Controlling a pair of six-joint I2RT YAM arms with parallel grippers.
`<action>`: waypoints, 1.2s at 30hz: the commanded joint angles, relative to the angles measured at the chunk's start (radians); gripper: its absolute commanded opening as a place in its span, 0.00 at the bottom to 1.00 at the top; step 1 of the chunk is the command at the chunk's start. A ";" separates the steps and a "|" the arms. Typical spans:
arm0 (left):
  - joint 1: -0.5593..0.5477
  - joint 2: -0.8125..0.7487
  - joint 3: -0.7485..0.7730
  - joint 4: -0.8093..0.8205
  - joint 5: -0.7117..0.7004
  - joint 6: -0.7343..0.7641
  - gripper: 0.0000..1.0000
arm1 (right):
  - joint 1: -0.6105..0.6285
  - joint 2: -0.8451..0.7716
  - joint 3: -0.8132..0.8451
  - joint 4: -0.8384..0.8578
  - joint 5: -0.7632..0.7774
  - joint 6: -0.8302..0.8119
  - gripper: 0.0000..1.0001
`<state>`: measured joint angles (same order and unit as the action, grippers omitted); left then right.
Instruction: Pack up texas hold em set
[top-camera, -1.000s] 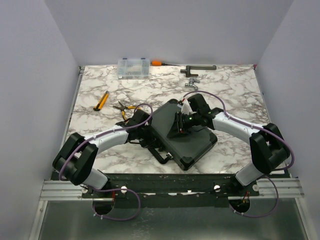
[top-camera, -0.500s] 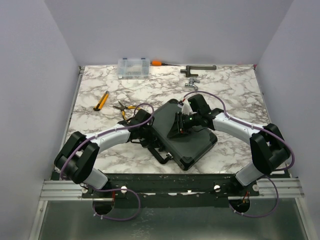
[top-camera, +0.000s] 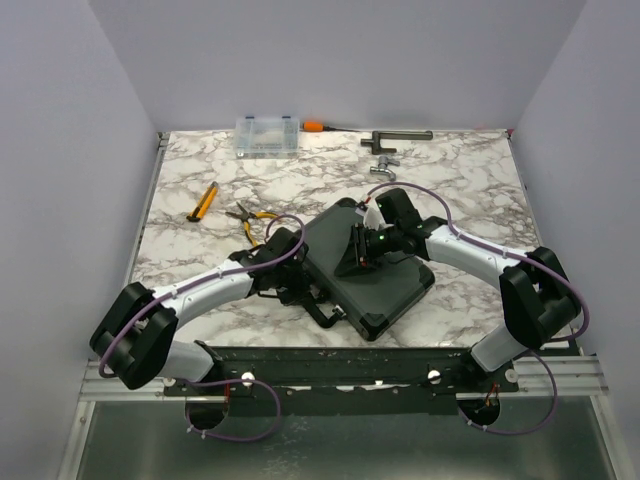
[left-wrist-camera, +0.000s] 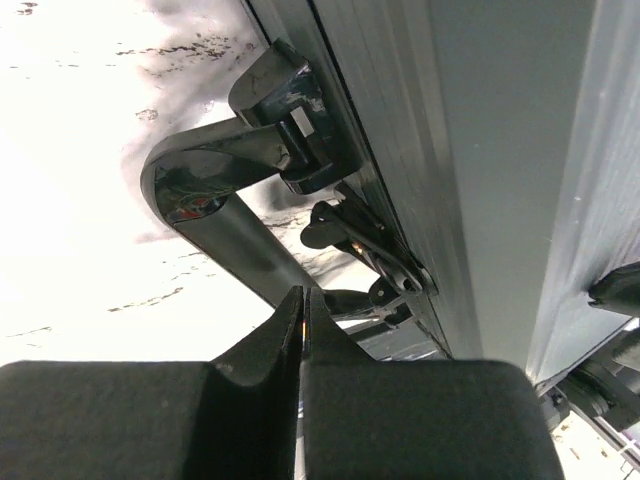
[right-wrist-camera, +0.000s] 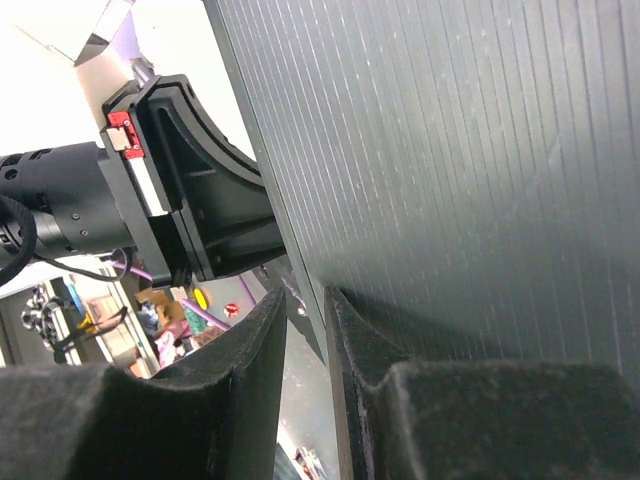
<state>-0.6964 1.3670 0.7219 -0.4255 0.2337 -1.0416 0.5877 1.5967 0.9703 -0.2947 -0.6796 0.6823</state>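
The black case (top-camera: 385, 285) lies closed and slanted on the marble table, its handle (top-camera: 318, 306) facing the near left. No chip rolls or card decks show. My left gripper (top-camera: 298, 278) is shut and empty at the case's handle side. In the left wrist view its tips (left-wrist-camera: 303, 296) sit just short of the handle (left-wrist-camera: 225, 235) and a latch (left-wrist-camera: 362, 240). My right gripper (top-camera: 357, 256) rests on the ribbed lid (right-wrist-camera: 450, 150). Its jaws (right-wrist-camera: 305, 305) stand a narrow gap apart with nothing between them, one finger against the lid.
A small clear organizer box (top-camera: 267, 135) and an orange-handled screwdriver (top-camera: 315, 126) lie at the back edge. Orange-handled pliers (top-camera: 250, 217) and a yellow tool (top-camera: 204, 201) lie left of the case. Dark metal tools (top-camera: 396, 137) lie at the back right.
My left arm's near links have swung left and lower, and its gripper has shifted a little nearer along the case's handle side. The right arm and the case have not moved.
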 joint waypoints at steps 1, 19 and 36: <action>-0.010 -0.026 -0.027 0.031 0.004 -0.019 0.00 | 0.008 0.106 -0.078 -0.161 0.234 -0.072 0.28; -0.030 0.129 -0.056 0.189 0.014 -0.071 0.00 | 0.007 0.100 -0.101 -0.146 0.232 -0.050 0.27; -0.066 0.159 -0.204 0.323 -0.064 -0.237 0.00 | 0.007 0.091 -0.150 -0.139 0.245 -0.020 0.23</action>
<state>-0.7307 1.4158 0.5854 -0.1623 0.2047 -1.2026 0.5869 1.5932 0.9268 -0.2302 -0.6804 0.7326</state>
